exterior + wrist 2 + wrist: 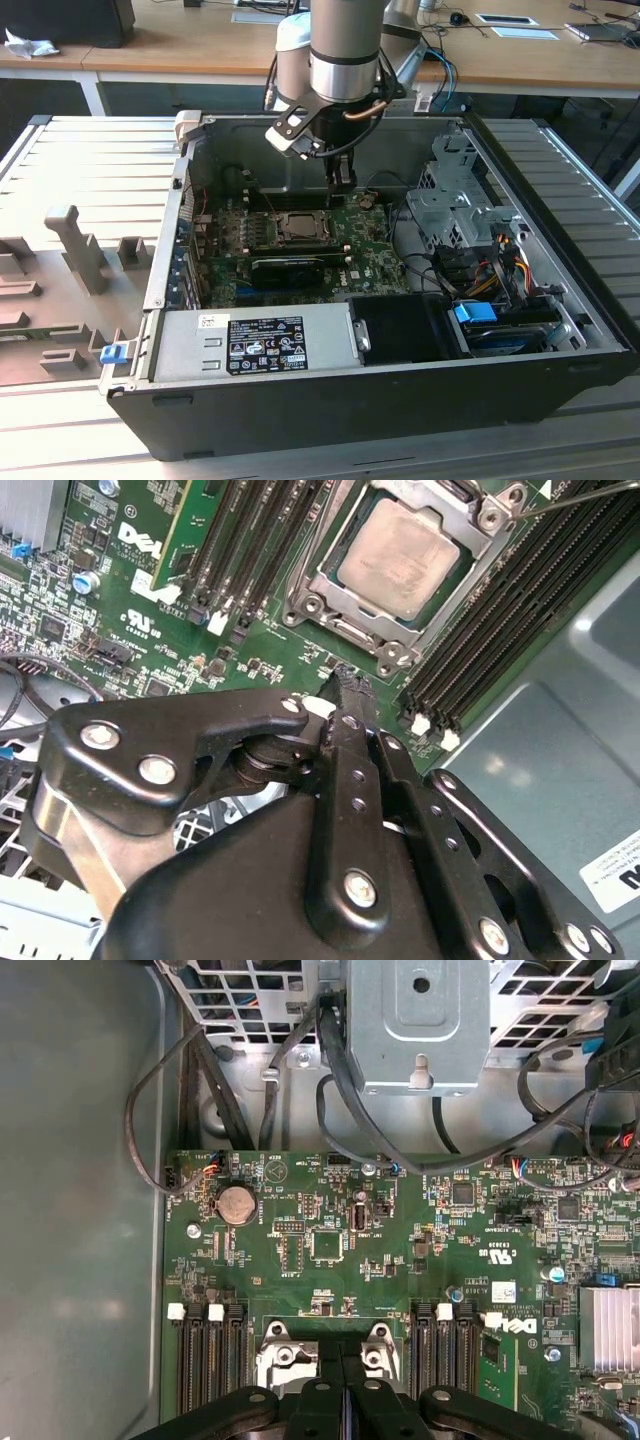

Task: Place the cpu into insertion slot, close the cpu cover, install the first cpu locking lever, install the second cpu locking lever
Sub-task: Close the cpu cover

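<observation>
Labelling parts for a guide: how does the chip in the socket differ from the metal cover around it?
The chip is a solid, matte grey square; the cover is a shinier open frame with a window. The chip sits inside that window; the cover rings it and is larger. Both are metal and lie flat on the green board.

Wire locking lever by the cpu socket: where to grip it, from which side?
Pinch the wire lever across its thin rod where it runs out over the memory slots, clear of the corner of the cpu cover. Come from above: the slots probably block a side approach. The gripper, now shut, would need opening.
</observation>
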`<control>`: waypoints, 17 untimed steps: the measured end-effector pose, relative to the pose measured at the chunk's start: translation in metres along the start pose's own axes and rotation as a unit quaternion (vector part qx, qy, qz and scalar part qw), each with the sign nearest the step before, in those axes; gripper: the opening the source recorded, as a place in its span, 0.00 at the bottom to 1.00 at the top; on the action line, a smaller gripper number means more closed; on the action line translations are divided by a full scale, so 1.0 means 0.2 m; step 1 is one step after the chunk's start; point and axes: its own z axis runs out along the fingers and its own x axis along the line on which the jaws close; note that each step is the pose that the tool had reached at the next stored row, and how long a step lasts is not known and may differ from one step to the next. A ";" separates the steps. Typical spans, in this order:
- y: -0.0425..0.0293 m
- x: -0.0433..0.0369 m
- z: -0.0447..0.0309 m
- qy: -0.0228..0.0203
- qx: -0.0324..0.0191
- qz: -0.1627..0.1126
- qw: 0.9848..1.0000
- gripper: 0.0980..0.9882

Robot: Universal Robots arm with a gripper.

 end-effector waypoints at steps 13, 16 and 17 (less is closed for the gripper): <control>-0.015 0.000 -0.001 0.000 0.000 0.000 1.000 0.01; -0.019 0.000 -0.001 0.000 0.000 0.000 1.000 0.01; -0.020 0.000 -0.001 0.000 0.000 0.000 1.000 0.01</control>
